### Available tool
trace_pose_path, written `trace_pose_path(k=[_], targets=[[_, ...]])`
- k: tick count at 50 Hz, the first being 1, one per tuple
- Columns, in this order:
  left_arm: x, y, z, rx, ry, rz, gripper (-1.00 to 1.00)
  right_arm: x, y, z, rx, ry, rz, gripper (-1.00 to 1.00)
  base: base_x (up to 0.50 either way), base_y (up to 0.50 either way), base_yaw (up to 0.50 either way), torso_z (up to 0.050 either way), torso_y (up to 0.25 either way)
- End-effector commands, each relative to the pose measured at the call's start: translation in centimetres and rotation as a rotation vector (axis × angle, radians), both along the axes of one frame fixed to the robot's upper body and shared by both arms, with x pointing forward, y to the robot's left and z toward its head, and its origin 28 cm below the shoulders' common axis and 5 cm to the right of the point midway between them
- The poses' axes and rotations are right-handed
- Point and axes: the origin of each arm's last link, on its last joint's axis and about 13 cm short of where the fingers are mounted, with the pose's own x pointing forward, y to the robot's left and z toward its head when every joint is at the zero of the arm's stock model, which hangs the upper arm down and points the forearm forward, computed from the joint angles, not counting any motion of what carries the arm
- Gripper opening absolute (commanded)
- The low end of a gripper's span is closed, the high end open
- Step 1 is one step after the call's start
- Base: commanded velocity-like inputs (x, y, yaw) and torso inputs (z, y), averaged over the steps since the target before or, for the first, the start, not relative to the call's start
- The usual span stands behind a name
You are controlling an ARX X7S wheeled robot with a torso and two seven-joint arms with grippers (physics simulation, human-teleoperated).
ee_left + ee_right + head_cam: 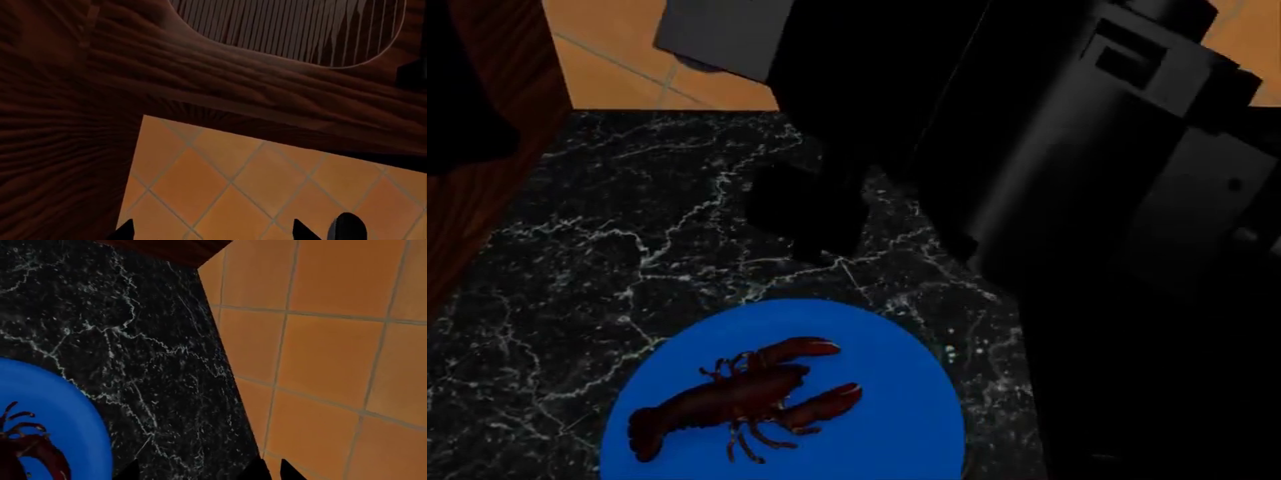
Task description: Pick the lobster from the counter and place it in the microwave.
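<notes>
Lobster sits untouched on the blue plate, on the counter beside the microwave. Both claws are open and empty. Drop your right claw across the lobster's body, not its legs.

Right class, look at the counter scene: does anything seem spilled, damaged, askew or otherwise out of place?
Nothing stands out. The lobster lies whole on the blue plate, which sits flat on the counter. No spills or breakage show. The black appliance bulk at the head view's right is too dark to judge.
</notes>
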Motion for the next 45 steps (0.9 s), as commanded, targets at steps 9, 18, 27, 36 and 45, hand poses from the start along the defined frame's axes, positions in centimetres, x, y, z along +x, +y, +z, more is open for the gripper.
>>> trace_pose_path(k=[9, 18, 27, 36, 45], targets=[[0.7, 0.7, -0.2, 0.061, 0.026, 0.064, 1.0, 2.1, 1.9, 0.9, -0.117, 0.09, 0.203, 1.0, 0.0, 0.01, 0.01, 0.002, 0.002], [0.6, 0.8, -0.2, 0.057, 0.031, 0.062, 1.0, 1.7, 2.6, -0.3, -0.101, 0.201, 0.28, 1.0, 0.0, 0.01, 0.01, 0.002, 0.002], [0.7, 0.9, -0.2, 0.058, 0.033, 0.065, 1.0, 1.3, 2.7, -1.0, -0.106, 0.257, 0.327, 1.0, 0.0, 0.01, 0.01, 0.002, 0.002], [0.8, 1.1, -0.3, 0.059, 0.042, 0.085, 1.0, 0.6, 3.4, -1.7, -0.115, 0.281, 0.384, 1.0, 0.0, 0.01, 0.01, 0.001, 0.001], [0.8, 1.2, -0.3, 0.053, 0.037, 0.091, 1.0, 0.0, 4.2, -2.8, -0.125, 0.335, 0.431, 1.0, 0.0, 0.02, 0.02, 0.002, 0.002]])
